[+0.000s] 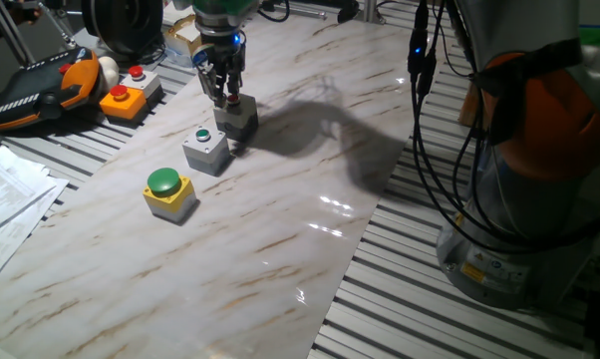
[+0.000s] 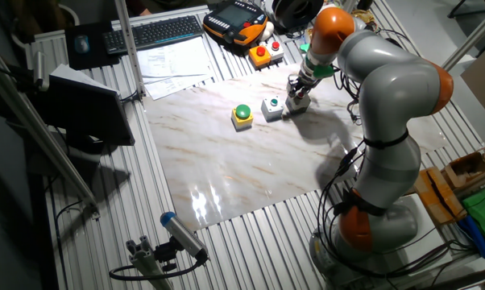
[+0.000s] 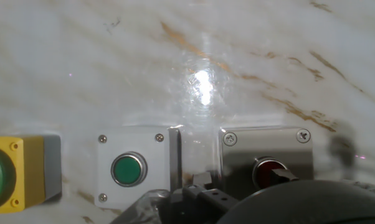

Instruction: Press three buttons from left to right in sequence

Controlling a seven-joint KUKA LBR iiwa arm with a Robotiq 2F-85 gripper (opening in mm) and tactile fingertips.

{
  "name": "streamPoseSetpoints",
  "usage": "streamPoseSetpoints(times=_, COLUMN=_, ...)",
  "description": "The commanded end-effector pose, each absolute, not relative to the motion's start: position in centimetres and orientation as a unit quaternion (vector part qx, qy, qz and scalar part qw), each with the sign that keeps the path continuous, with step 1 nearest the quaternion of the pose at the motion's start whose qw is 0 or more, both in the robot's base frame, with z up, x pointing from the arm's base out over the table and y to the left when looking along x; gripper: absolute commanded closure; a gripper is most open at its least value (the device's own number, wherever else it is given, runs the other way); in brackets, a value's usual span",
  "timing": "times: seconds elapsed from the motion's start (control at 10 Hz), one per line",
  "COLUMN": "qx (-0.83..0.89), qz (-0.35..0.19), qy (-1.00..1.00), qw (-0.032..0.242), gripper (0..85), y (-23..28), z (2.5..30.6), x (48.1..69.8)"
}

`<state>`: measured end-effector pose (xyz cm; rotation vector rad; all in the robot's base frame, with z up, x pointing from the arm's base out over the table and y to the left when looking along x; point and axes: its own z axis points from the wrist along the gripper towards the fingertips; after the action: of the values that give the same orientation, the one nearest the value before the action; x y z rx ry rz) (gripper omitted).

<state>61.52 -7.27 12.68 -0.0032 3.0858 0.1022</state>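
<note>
Three button boxes stand in a row on the marble board. The yellow box with the green dome button (image 1: 167,189) (image 2: 242,114) (image 3: 10,177) is at the left. The grey box with the small green button (image 1: 206,149) (image 2: 271,107) (image 3: 130,168) is in the middle. The grey box with the small red button (image 1: 240,117) (image 2: 296,104) (image 3: 266,158) is at the right. My gripper (image 1: 227,97) (image 2: 300,88) points straight down onto the red-button box. Its fingers are part open above the red button (image 3: 266,170).
An orange box with a red button (image 1: 121,100) (image 2: 261,55) and a joined grey red-button box (image 1: 141,79) (image 2: 275,48) sit beyond the board, beside a teach pendant (image 1: 36,92). Papers (image 1: 6,194) lie at the left. The arm's base (image 1: 524,229) and cables stand at the right.
</note>
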Motion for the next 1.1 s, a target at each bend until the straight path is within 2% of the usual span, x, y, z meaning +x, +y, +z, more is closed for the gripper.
streamPoseSetpoints(times=0.0, qx=-0.001, qz=0.035, qy=0.999, qw=0.027, gripper=33.0, y=-7.24, z=12.59, x=61.55)
streamPoseSetpoints(times=1.0, qx=-0.001, qz=0.037, qy=0.999, qw=0.033, gripper=34.0, y=-7.05, z=11.66, x=61.76)
